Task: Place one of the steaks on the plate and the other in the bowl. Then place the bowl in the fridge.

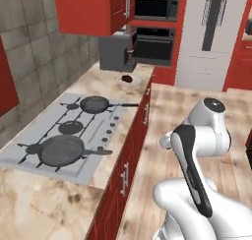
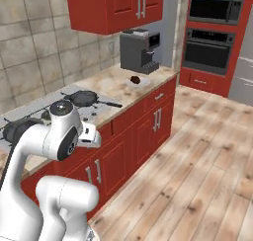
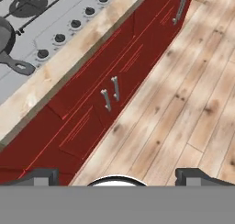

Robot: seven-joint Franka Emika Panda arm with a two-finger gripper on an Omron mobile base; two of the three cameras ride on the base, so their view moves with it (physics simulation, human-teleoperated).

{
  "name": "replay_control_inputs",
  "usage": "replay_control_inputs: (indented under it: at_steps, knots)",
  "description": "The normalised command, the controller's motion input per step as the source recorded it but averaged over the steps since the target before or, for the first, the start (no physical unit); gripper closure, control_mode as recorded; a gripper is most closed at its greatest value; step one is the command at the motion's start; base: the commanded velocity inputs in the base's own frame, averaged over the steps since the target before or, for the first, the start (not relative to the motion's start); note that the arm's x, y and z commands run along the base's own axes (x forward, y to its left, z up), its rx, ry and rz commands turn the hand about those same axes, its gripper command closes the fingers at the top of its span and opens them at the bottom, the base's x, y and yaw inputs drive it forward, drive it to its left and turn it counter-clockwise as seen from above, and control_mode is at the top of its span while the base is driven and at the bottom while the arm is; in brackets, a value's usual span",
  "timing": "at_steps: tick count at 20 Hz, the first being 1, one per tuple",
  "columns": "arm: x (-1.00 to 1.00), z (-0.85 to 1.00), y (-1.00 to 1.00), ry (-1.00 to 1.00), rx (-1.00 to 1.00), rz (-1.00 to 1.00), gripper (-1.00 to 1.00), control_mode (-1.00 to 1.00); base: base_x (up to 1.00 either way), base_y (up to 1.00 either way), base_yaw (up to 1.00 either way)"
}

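Gripper (image 3: 117, 176) spread wide, empty; base views show, seemingly, 1 steak (image 1: 127, 78) plated.

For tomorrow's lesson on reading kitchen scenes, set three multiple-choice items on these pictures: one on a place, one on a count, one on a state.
1. Where does the plate with a steak stand?
A. on the counter by the coffee machine
B. on the floor
C. on the cooktop

2. How many pans are on the cooktop?
A. one
B. two
C. four

3. How is the gripper?
A. shut on a steak
B. open, holding nothing
C. shut on a pan

Key: 1 A, the plate sits before the machine; 2 B, two dark pans show; 3 B, fingertips stand wide apart over bare floor.
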Motion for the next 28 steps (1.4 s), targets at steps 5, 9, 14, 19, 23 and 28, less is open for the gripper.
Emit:
replay_control_inputs:
  at_steps: [5,9,14,19,23,28]
  knots:
    - [0.00,0.00,0.00,0.00,0.00,0.00,-1.00,1.00,0.41,-0.38,-0.32]
    - [0.00,0.00,0.00,0.00,0.00,0.00,-1.00,1.00,0.68,-0.42,-0.33]
    - [0.00,0.00,0.00,0.00,0.00,0.00,-1.00,1.00,0.84,-0.34,-0.33]
    - [0.00,0.00,0.00,0.00,0.00,0.00,-1.00,1.00,0.93,-0.30,-0.31]
    - [0.00,0.00,0.00,0.00,0.00,0.00,-1.00,1.00,0.89,-0.42,-0.28]
    - [0.00,0.00,0.00,0.00,0.00,0.00,-1.00,1.00,0.86,-0.37,-0.23]
